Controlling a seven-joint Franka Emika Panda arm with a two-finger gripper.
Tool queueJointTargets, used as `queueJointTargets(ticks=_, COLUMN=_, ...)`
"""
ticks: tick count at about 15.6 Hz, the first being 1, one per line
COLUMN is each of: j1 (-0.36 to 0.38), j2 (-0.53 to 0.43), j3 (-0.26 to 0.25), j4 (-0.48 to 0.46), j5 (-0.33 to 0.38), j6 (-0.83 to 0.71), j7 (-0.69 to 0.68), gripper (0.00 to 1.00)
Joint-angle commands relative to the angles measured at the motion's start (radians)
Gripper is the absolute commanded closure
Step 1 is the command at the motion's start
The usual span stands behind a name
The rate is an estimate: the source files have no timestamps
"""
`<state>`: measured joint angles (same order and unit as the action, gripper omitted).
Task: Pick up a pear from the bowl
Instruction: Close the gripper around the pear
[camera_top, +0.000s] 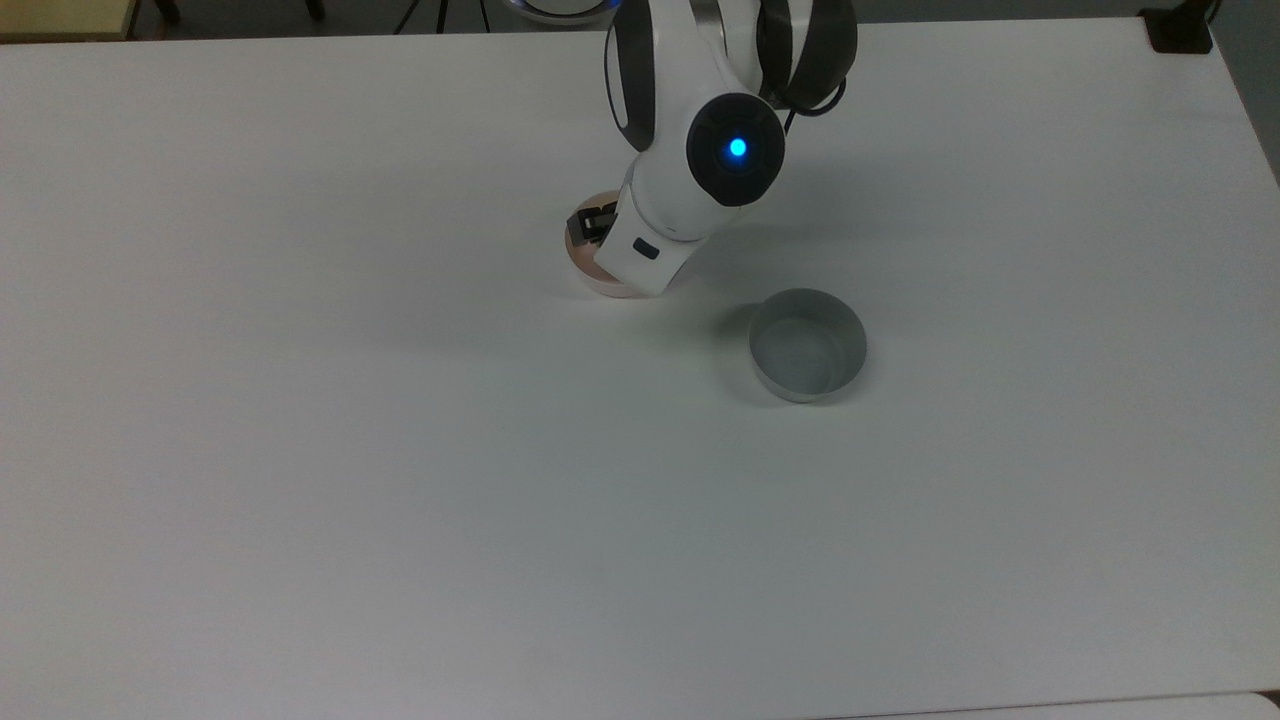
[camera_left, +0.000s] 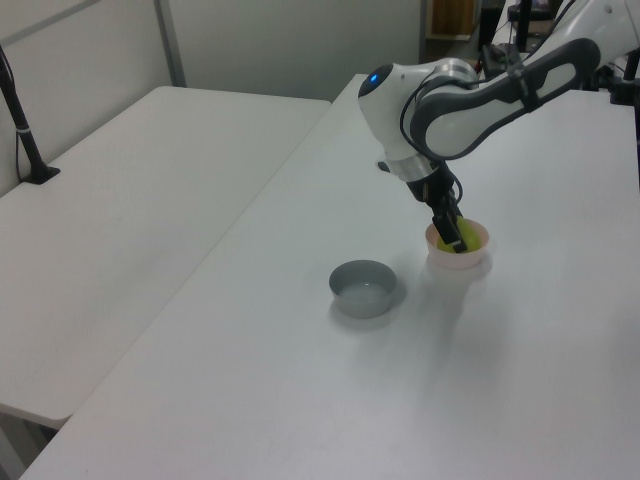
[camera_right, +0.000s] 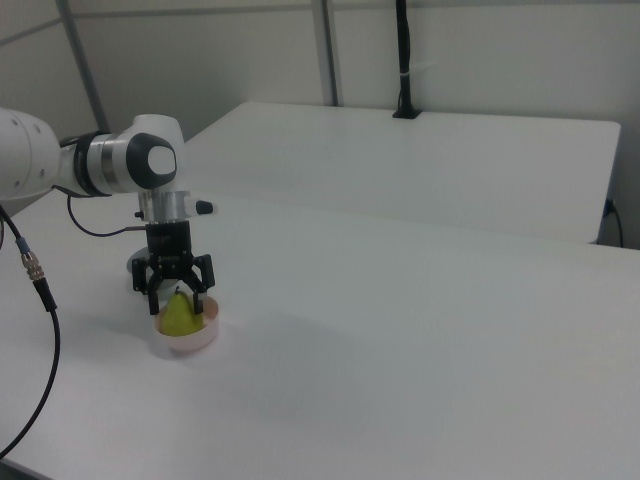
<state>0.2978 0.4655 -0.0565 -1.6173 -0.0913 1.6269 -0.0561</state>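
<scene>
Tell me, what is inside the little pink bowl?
A yellow-green pear sits in the small round pale pink plastic bowl. The black gripper straddles its top, fingers open. The bowl's wall hides the pear's underside.
</scene>
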Motion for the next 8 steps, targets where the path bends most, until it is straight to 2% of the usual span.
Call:
queueJointTargets(ticks=1, j1=0.023, j2=0.011, j3=-0.014, j4=-0.013, j5=-0.024, j6=0.013, j7=-0.01, gripper=0.14)
queueJointTargets(ticks=5, j1=0.018, j2=0.024, j3=-0.014, j4=-0.012, j5=-0.025, j6=0.014, j7=-0.011, gripper=0.26)
queueJointTargets(ticks=8, j1=0.014, j2=0.024, j3=-0.014, j4=-0.01, j5=-0.025, j6=0.014, j7=-0.011, gripper=0.27)
